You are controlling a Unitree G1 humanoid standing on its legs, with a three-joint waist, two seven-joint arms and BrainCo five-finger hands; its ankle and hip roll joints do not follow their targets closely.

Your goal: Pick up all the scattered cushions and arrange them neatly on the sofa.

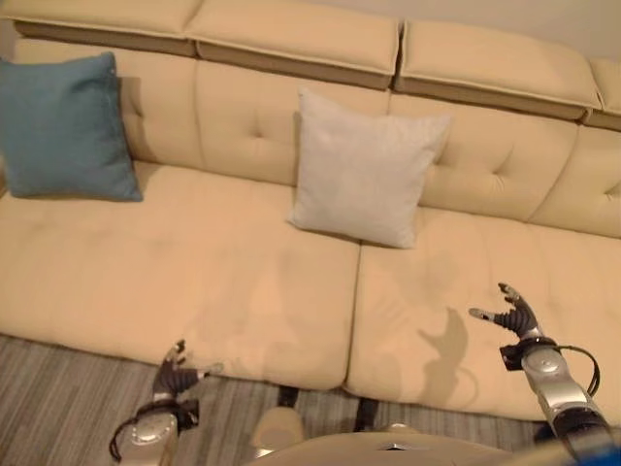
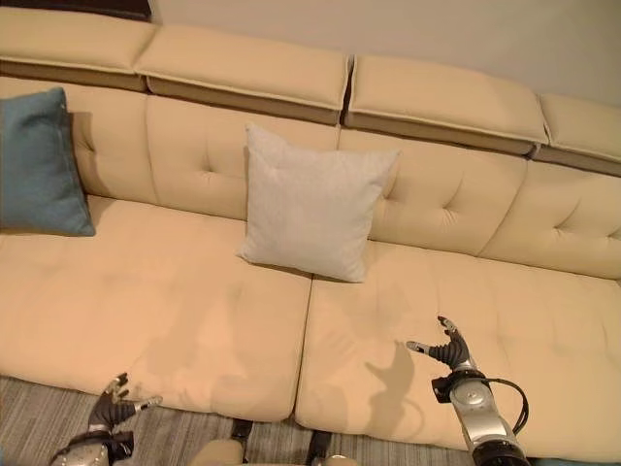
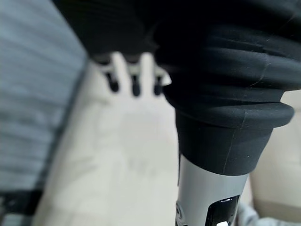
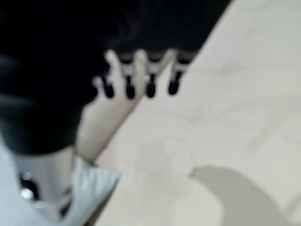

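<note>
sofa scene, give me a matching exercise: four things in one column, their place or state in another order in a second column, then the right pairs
Things:
1. blue cushion
2. white cushion
3. left hand
4. right hand

Places or states:
A. open, over the sofa seat on the robot's right
B. leaning on the backrest near the middle, above the seam between seat pads
C. open, at the seat's front edge by the striped floor
D. leaning on the backrest at the far left end

Pairs: 1-D, 2-B, 3-C, 4-A

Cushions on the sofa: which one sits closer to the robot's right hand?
The pale grey cushion, propped against the backrest near the middle of the sofa. The blue cushion stands at the far left end, away from the right hand.
</note>
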